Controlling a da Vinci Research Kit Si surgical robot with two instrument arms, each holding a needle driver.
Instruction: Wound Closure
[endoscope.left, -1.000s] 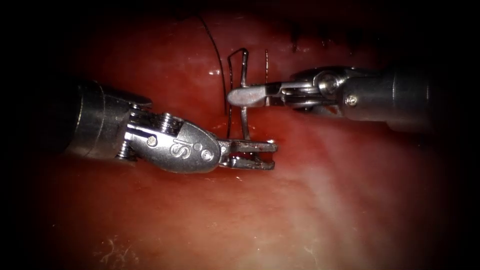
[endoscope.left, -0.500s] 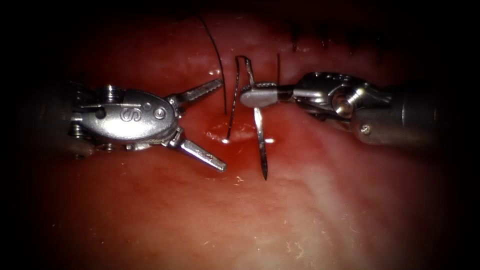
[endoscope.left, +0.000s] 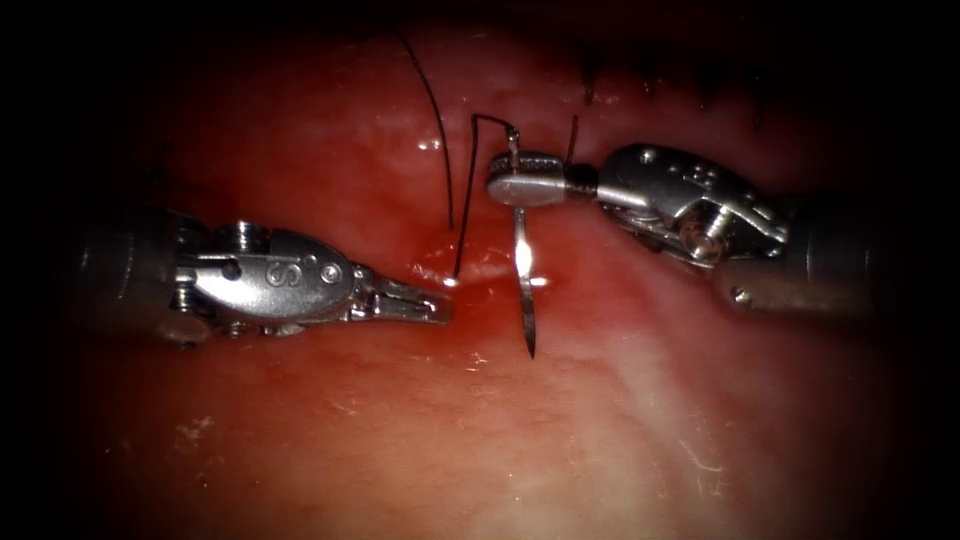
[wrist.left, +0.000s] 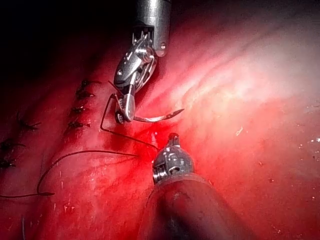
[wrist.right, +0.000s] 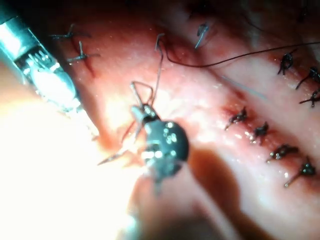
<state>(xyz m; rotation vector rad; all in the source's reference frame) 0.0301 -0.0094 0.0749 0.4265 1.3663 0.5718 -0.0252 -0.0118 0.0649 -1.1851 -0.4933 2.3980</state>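
- Two tools over the tissue (endoscope.left: 620, 420), with the needle (endoscope.left: 522, 270) as the landmark for every place below.
- Right tool (endoscope.left: 527, 180): jaws clenched on the needle near its thread end, grasping it from the right; seen too in the left wrist view (wrist.left: 126, 107) and the right wrist view (wrist.right: 142, 114).
- Needle: hangs down from those jaws, its point free above the tissue, none of its curve buried; also visible at (wrist.left: 155, 118) and (wrist.right: 116, 154).
- Left tool (endoscope.left: 425, 305): lies to the left of the needle, apart from it, level with its lower half; jaws closed on nothing, as far as can be seen.
- Thread (endoscope.left: 462, 200): runs from the needle's held end, loops over just left of it and goes down into the tissue; a second strand climbs away further left.
- Red fluid (endoscope.left: 490, 300): wets the tissue around the spot where the thread enters, beside the needle.
- Earlier stitches (wrist.right: 260, 131): a row of dark knots, well away from the needle.
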